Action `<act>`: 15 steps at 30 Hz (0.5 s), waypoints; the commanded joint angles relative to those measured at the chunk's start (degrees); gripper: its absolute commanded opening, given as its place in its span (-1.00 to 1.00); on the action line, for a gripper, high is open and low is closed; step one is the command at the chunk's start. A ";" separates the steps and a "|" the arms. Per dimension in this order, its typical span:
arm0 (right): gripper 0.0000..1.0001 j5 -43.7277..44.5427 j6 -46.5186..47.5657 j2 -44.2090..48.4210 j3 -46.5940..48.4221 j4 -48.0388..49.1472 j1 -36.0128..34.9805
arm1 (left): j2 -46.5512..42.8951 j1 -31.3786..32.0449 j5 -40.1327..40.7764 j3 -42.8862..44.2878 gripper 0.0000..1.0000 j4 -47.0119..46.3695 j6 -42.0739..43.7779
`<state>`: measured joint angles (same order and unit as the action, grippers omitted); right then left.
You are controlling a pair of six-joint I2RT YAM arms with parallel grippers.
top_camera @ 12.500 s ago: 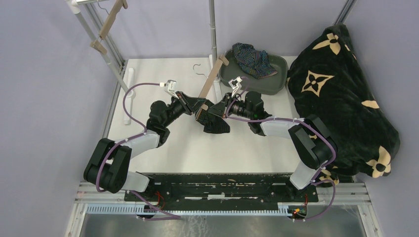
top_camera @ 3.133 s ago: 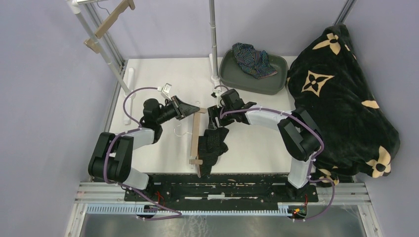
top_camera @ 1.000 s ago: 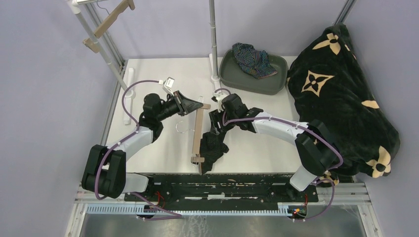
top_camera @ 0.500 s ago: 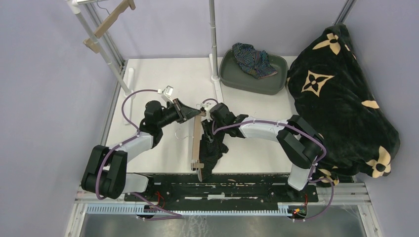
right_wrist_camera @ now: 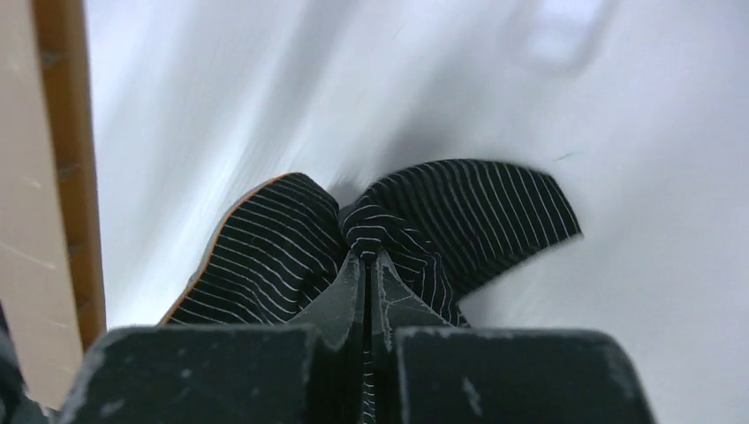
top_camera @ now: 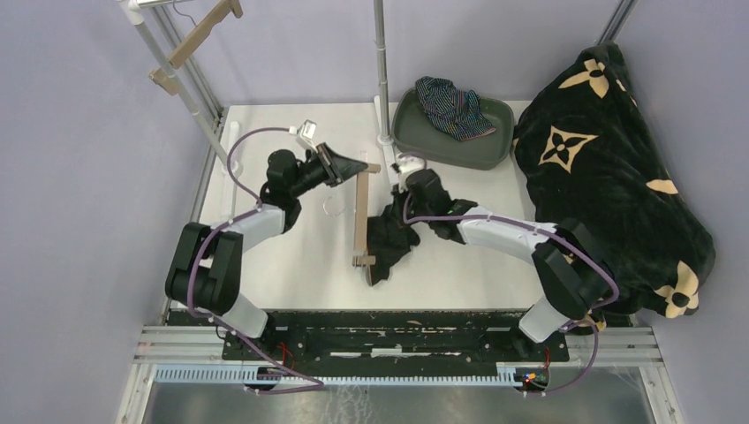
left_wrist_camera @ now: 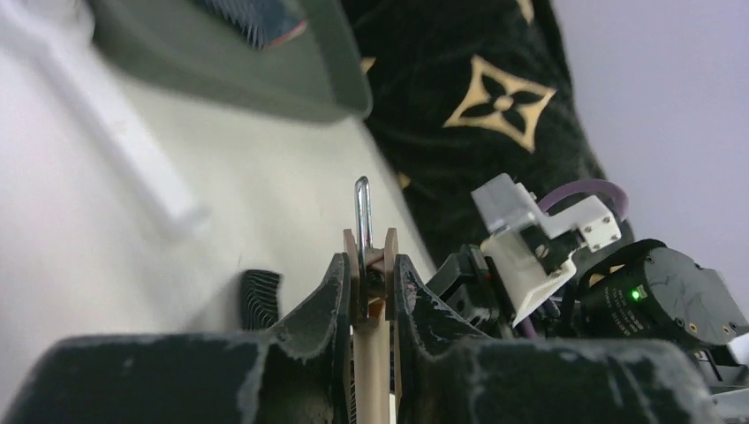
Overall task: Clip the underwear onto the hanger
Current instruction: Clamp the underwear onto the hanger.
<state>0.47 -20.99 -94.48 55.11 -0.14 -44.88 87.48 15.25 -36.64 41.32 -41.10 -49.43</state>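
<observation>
left claw [left_wrist_camera: 371, 265] is clenched on the far end of the wooden hanger [top_camera: 360, 216], its bar pinched between the two fingers with a metal loop [left_wrist_camera: 362, 212] standing just above them. right claw [right_wrist_camera: 366, 261] is pinched shut on a bunched fold of the black pinstriped underwear [right_wrist_camera: 265, 256], which lies just right of the bar and touches its near end; whether a clip holds it there cannot be told. the navy striped underwear [top_camera: 455, 106] sits in the grey-green tub [top_camera: 415, 141] at the far side of the surface [top_camera: 291, 256], well apart from both claws. a rack pole [top_camera: 382, 71] stands just beside the tub, and the big black blanket [top_camera: 609, 177] with tan flowers is heaped at the right. a second wooden hanger [top_camera: 194, 44] hangs at the far left. the left arm reaches forward with its wrist turned right; the right arm stretches low across the surface toward the centre.
</observation>
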 commanded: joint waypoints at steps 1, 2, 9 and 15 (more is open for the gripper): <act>-1.00 3.44 -0.83 7.67 1.91 6.89 7.65 | 4.99 0.26 -2.41 12.02 -0.94 -10.28 -5.09; -1.00 3.37 -0.39 8.34 2.98 6.73 9.28 | 6.94 0.36 -2.89 14.72 -0.94 -11.64 -6.32; -1.00 3.96 4.28 11.93 12.08 3.39 15.11 | 19.10 1.28 -6.21 35.78 -0.94 -16.91 -13.28; -0.82 4.11 2.94 16.24 8.11 -1.42 15.18 | 20.43 4.14 -7.47 36.59 -0.94 -12.32 -10.86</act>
<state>4.14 -17.85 -82.04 64.82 1.26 -29.41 108.36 17.15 -41.30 77.91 -51.90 -58.41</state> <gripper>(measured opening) 0.023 0.209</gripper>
